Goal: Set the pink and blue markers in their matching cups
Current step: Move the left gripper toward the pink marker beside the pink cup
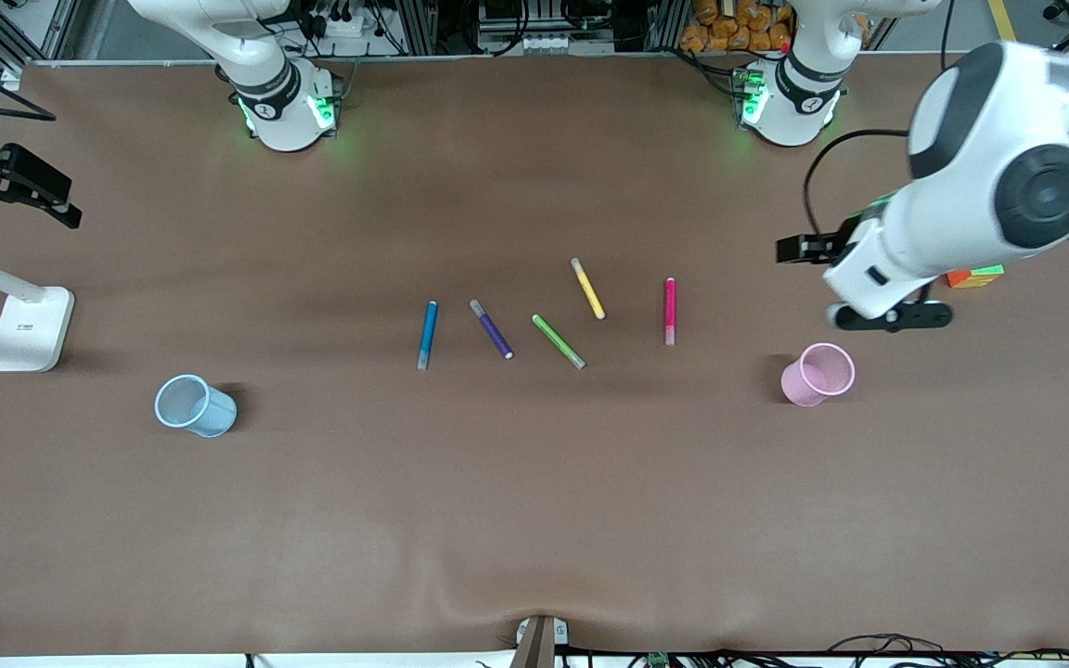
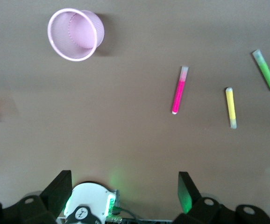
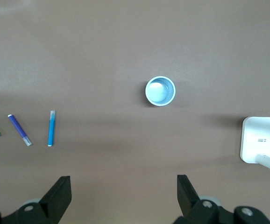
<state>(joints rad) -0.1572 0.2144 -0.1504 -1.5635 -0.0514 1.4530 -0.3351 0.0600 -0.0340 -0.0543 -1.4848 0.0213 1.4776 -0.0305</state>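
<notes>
Five markers lie in a loose row mid-table, and the green marker [image 1: 559, 341] serves as the landmark. The pink marker [image 1: 670, 311] lies toward the left arm's end from it, with the yellow marker [image 1: 587, 289] between them; the purple marker [image 1: 491, 328] and then the blue marker [image 1: 428, 335] lie toward the right arm's end. None of the pens touch.

Open brown table [image 1: 534, 520] runs wide between the green marker and the front edge. The pink cup [image 1: 817, 374] stands well apart from the green marker toward the left arm's end; the blue cup [image 1: 194, 405] stands well apart toward the right arm's end, upright with nothing inside it in the right wrist view. A white lamp base [image 1: 31, 327] sits near that end's edge.

At the left arm's end a small coloured block [image 1: 975, 276] is largely hidden by the arm. The right gripper [image 3: 124, 192] shows partly cut off at the left edge of the front view, its fingers, spread wide and holding nothing, over bare table. The left gripper [image 2: 124, 189] hangs near the pink cup — likewise spread wide, holding nothing.
</notes>
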